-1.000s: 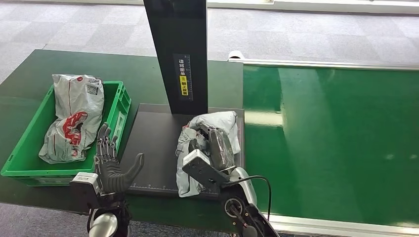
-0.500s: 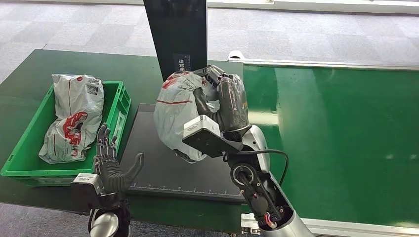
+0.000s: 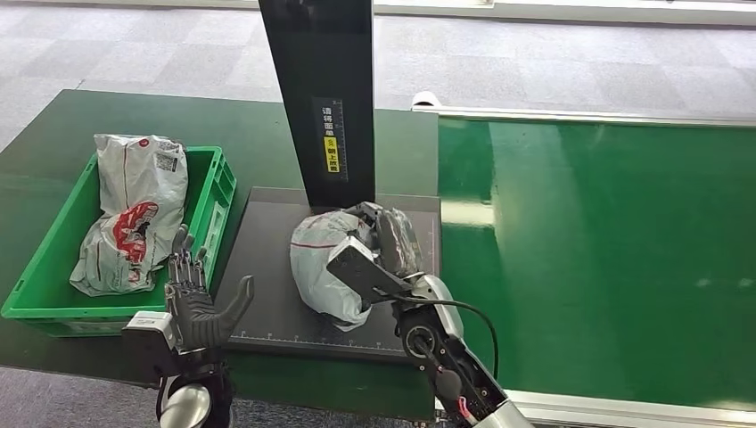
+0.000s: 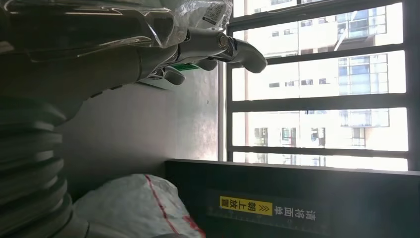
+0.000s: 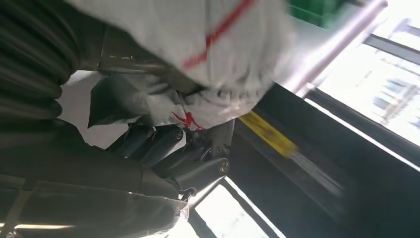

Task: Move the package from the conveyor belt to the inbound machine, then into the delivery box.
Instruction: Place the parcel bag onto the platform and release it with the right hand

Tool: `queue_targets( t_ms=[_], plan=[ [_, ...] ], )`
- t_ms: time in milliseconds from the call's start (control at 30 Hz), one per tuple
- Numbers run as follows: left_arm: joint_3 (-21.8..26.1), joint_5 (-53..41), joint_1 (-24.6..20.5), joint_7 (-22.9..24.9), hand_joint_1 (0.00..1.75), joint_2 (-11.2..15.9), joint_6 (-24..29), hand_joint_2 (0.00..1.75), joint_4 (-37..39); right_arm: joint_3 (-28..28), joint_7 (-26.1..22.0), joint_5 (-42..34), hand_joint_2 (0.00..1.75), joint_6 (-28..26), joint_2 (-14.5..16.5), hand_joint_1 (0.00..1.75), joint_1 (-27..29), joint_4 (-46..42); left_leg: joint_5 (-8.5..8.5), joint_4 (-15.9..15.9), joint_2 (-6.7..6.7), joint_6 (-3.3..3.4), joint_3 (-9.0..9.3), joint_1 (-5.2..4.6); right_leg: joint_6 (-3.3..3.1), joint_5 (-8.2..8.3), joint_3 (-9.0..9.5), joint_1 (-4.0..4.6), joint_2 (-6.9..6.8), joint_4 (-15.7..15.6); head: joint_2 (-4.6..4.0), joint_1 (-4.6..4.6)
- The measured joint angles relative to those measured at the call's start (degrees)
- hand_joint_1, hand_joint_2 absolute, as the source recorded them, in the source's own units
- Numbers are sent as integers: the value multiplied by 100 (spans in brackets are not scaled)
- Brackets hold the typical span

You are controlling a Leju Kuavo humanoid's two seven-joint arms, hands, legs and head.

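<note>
Package-wise, our grey plastic mailer bag [image 3: 323,267] is back down on the black inbound machine platform [image 3: 267,267], right hand [image 3: 385,242] still gripping it, left hand [image 3: 192,299] open, green crate [image 3: 214,192] next.

**Even overhead light, blown-out windows at the wrists**

The head view is evenly and brightly lit and sharp. A pale glare band is seen on the glossy green conveyor belt [image 3: 615,250], beyond the right hand [image 3: 385,242]. In the left wrist view, the barred bright windows [image 4: 317,84] are overexposed past the fingers, leaving the near cover dim. The right wrist view is smeared by motion blur, with the grey plastic package [image 5: 198,59] soft.
</note>
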Motion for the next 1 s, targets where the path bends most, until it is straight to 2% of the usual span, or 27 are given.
queue_targets(
  t_ms=[100,233,533,567,667,700,900,1000],
  plan=[
    [6,-2,1,44,0,-6,-2,175,0,-73,-140,-147,175,-44,35,175,128,922,0,0,3,0,1,0,0,0,0,0,2,0,0,0],
    [7,-7,-1,62,0,-11,0,175,0,-186,-327,-217,175,-192,83,175,178,1532,-1,0,10,0,9,0,-1,1,2,0,7,-1,0,0],
    [7,-9,8,97,0,-18,15,175,0,-326,-218,-125,175,-146,109,175,385,1194,6,0,8,-5,14,1,-7,5,7,2,6,1,0,1],
    [7,-9,9,97,0,-18,15,175,0,-331,-213,-123,175,-144,109,166,404,1158,6,0,8,-5,14,1,-7,5,6,2,6,1,0,1],
    [7,-9,9,100,0,-18,15,175,0,-349,-212,-122,175,-142,108,35,444,1081,5,0,8,-5,13,1,-7,5,5,1,6,1,0,1],
    [7,-9,9,103,0,-18,15,175,0,-357,-212,-122,175,-142,107,0,465,1042,5,0,8,-5,12,1,-7,5,4,1,6,1,0,1],
    [7,-27,21,132,0,-17,-11,175,0,-394,-236,-242,175,-124,25,0,772,387,5,0,6,-5,9,1,-7,5,0,1,6,1,0,0],
    [7,-61,32,136,0,-16,-66,175,1,-458,-638,-738,175,21,-119,0,1061,-477,5,0,5,-5,7,1,-7,5,-1,1,5,0,0,0]
  ],
)
